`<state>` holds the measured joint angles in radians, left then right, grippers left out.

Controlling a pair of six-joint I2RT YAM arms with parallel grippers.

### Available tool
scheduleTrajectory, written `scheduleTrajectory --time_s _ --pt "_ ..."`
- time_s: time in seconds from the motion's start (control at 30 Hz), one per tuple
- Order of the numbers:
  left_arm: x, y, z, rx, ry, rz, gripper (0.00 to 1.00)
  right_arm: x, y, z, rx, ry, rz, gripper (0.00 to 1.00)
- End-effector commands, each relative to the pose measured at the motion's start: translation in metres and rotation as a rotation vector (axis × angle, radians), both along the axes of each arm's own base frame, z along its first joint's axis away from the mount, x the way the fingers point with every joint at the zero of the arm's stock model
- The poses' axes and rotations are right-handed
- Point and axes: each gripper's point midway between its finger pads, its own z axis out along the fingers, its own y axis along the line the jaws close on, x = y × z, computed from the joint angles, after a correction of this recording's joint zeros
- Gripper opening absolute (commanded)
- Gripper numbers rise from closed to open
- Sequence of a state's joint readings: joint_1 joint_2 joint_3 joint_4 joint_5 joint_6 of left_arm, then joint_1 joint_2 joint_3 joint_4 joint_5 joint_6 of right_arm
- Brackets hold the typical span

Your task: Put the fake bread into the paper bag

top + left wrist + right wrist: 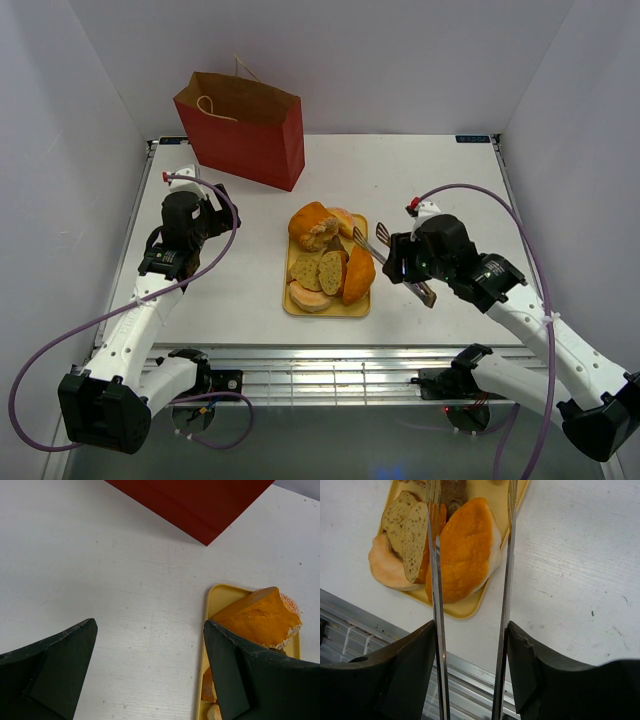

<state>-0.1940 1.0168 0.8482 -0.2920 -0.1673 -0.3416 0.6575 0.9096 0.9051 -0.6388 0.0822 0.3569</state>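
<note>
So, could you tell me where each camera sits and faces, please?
Top external: high behind the bases, looking down on the table; left arm and right arm show.
Left wrist: facing the paper bag; open left end effector shows.
Right wrist: looking along tongs at the fake bread; right end effector grips them.
Shared: all three show the yellow tray.

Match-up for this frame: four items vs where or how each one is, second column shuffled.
1 paper bag
2 fake bread
3 tongs
4 left gripper

A on the yellow tray
B jaws open, empty
C upright, beyond the tray
D held in the right gripper

Pairs: 1-C, 2-A, 3-D, 4-B
</note>
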Motion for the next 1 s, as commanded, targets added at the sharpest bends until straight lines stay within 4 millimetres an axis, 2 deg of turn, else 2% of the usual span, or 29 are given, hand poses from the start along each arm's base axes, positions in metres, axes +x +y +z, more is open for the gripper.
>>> scheduleTrajectory --time_s 0.0,0.37,0.67,0.97 --pt "0.001 -0.004 0.02 -0.02 -0.052 -0.013 0.98 -0.009 0.003 0.005 0.02 0.014 0.003 0.61" --pt "0.001 -0.004 0.02 -0.019 -0.051 -0.012 0.98 -0.022 0.01 -0.007 -0.014 0.058 0.018 0.61" --pt "0.001 -0.003 0.02 -0.018 -0.052 -0.012 0.98 -0.021 0.015 -0.017 -0.058 0.071 0.015 0.63" --pt "0.001 -0.004 0.021 -0.02 -0.055 -0.017 0.98 -0.013 0.016 -0.018 -0.087 0.061 -0.015 0.63"
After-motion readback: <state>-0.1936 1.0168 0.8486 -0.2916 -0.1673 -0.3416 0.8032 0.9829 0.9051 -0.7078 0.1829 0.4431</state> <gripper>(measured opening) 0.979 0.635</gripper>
